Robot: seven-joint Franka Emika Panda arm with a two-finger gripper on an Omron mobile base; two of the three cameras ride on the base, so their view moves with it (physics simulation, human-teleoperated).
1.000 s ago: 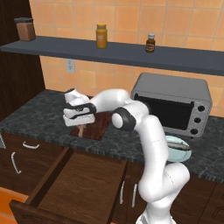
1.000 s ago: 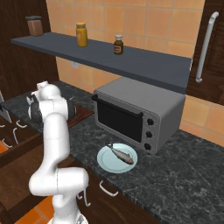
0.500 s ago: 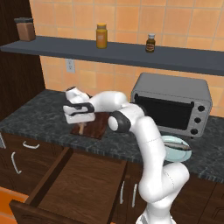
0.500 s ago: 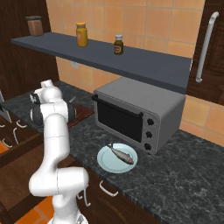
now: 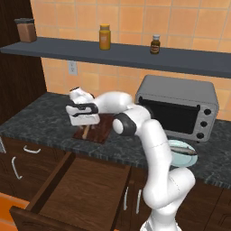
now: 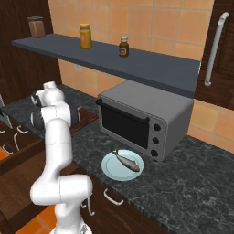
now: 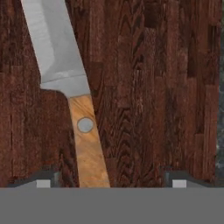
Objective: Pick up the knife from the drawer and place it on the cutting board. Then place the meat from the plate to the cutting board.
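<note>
The tabletop (image 5: pixel 40 119) is a dark speckled stone surface under an orange tiled wall, with a toaster oven (image 5: pixel 178 106) toward its right end and a shelf (image 5: pixel 126 54) above carrying jars. Below the front edge, the drawer (image 5: pixel 76 191) stands pulled out with its wood bottom bare. The cutting board (image 5: pixel 97 128) lies at the left-centre of the tabletop, close to the front edge. The plate (image 6: pixel 122 165) rests in front of the toaster oven near the front edge, with the meat (image 6: pixel 127 161) lying across it. The tool (image 5: pixel 82 118) hangs directly over the board; compared with half a second ago, when it was clamped shut, its fingertips now stand wide apart on either side of the knife (image 7: pixel 72 94). The knife appears to lie flat on the board, free of both fingertips, although the hand view is too close to confirm full contact. In the left base view its tan handle reaches the board's front edge. Judgement: the open fingers are coming down to grasp the knife, with nothing placed yet; the meat transfer is not yet started.
</note>
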